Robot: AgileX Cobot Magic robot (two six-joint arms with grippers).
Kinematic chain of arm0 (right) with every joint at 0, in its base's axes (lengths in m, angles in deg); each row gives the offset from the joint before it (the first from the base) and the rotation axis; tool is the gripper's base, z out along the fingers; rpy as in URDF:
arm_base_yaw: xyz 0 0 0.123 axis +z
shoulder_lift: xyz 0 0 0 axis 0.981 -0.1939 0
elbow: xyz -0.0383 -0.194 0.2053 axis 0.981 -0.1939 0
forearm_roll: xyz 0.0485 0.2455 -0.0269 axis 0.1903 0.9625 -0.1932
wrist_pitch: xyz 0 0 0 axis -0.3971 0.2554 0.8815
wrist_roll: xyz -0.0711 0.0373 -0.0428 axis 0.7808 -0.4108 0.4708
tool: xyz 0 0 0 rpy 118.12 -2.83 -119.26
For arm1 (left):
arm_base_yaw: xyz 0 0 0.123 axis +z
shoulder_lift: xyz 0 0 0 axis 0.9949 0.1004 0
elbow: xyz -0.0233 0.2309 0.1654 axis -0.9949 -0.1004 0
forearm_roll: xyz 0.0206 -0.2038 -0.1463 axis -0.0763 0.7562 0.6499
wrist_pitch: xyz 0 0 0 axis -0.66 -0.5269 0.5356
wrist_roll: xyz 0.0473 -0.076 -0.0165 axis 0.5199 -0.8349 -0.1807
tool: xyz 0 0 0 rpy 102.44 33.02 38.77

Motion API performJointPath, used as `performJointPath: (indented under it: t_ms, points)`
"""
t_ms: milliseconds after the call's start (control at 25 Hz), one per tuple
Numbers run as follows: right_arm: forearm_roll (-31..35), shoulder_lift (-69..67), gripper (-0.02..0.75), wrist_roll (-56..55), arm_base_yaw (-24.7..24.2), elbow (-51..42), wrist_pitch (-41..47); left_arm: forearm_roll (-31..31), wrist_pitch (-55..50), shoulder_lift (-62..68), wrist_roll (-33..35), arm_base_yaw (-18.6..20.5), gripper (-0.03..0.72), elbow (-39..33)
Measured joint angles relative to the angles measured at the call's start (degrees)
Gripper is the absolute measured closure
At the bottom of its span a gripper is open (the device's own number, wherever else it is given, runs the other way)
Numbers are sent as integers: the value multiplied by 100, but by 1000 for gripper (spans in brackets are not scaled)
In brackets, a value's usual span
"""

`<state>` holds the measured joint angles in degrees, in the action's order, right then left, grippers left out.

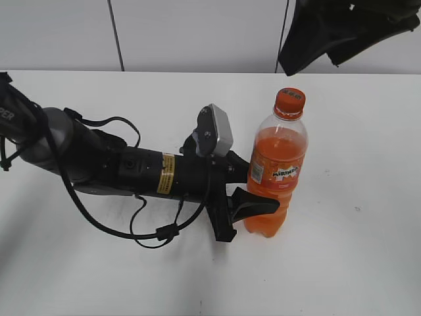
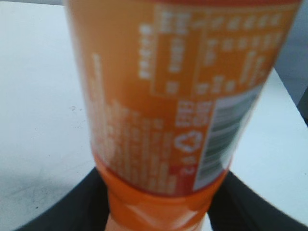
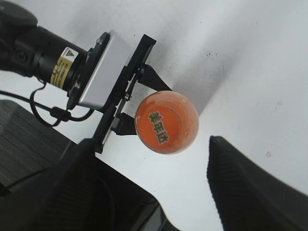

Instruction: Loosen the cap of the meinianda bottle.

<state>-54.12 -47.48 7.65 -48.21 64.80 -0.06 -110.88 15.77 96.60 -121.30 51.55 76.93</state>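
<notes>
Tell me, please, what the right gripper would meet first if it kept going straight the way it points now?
Probably the cap of the meinianda bottle: the open right gripper looks straight down at it, though depth is unclear.

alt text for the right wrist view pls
Looking straight down on the orange cap of the meinianda bottle, standing on a white table. The left pincer grips the bottle from the left, while the right pincer's dark fingers, spread open, frame the bottom of the picture.

My left gripper (image 2: 159, 211) clasps the blurred meinianda bottle (image 2: 163, 96), dark fingers (image 2: 62, 207) flanking it above the white table (image 2: 38, 96).
</notes>
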Motion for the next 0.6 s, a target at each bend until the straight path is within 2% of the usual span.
performJointPath:
  t_ms: [160,400,520,600]
  points:
    - [-17,-222,206,-786,0,0,0,0,0,0,0,0,325,0]
    - [-21,-782,215,-913,0,0,0,0,0,0,0,0,325,0]
    - [-21,-917,269,-925,0,0,0,0,0,0,0,0,325,0]
    - [-21,-942,359,-931,0,0,0,0,0,0,0,0,325,0]
